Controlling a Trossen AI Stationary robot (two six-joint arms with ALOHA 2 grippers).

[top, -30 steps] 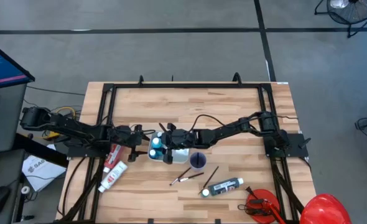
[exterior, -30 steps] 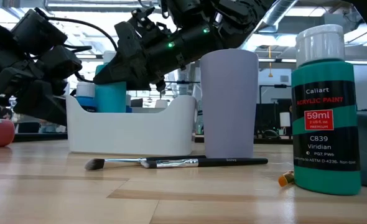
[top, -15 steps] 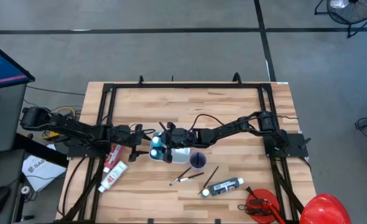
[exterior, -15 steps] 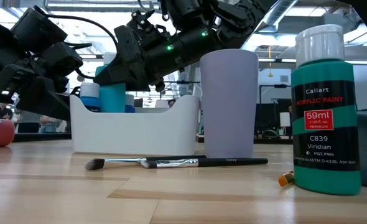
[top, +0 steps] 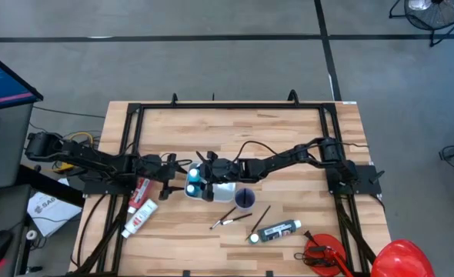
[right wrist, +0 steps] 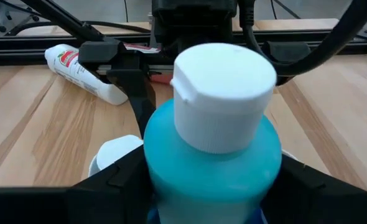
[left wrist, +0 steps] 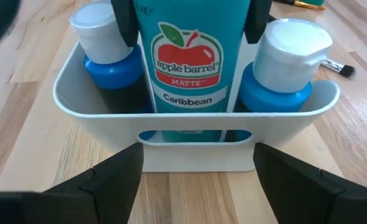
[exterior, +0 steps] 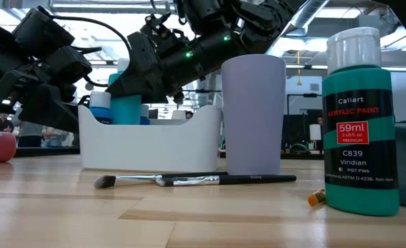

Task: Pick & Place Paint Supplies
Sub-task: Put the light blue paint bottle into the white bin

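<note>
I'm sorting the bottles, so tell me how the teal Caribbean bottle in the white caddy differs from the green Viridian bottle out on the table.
The Caribbean bottle stands inside the white caddy, flanked by two blue bottles; the Viridian bottle stands on the bare table beside a bottle lying on its side. The Caribbean bottle is teal with an Apple Barrel label, the Viridian green with a Caliart label. The right gripper brackets the Caribbean bottle; nothing touches the Viridian. Both are upright with white caps.

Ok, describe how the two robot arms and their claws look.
Both arms are dark, jointed and matte. Black cables loop along the right arm and the left arm. Small green lights glow on the right arm's wrist. The left claw has broad, black, angular fingers.
</note>
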